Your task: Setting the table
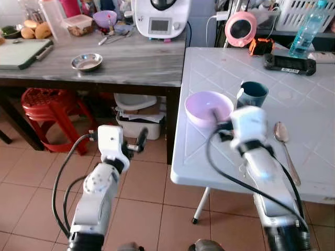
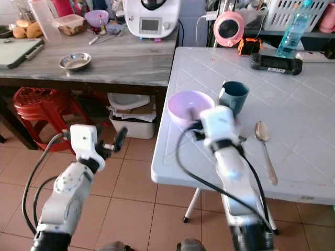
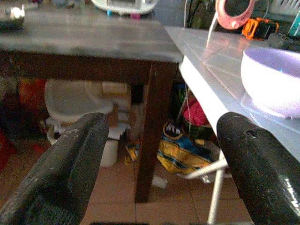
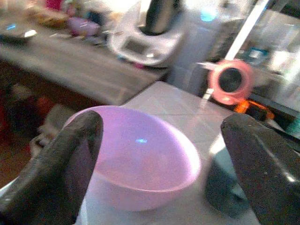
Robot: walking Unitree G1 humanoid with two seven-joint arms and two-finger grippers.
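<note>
A lilac bowl [image 1: 208,106] sits near the left edge of the white tiled table [image 1: 314,104]. A dark blue cup [image 1: 253,93] stands just to its right. A metal spoon [image 1: 285,145] lies further right, toward the table's front. My right gripper [image 1: 223,127] is open at the bowl's near rim. In the right wrist view its fingers [image 4: 70,159] stand wide apart with the bowl [image 4: 140,159] just ahead between them. My left gripper [image 1: 140,140] is open and holds nothing. It hangs over the floor to the left of the white table, just above table height.
A wooden table [image 1: 131,65] on the left carries a steel dish [image 1: 87,61], a cutting board [image 1: 21,52] and a white kitchen machine [image 1: 159,18]. Under it are a red stool [image 1: 49,102] and a white bin [image 1: 137,123]. A water bottle [image 1: 309,29] and a black device [image 1: 289,64] stand at the white table's back.
</note>
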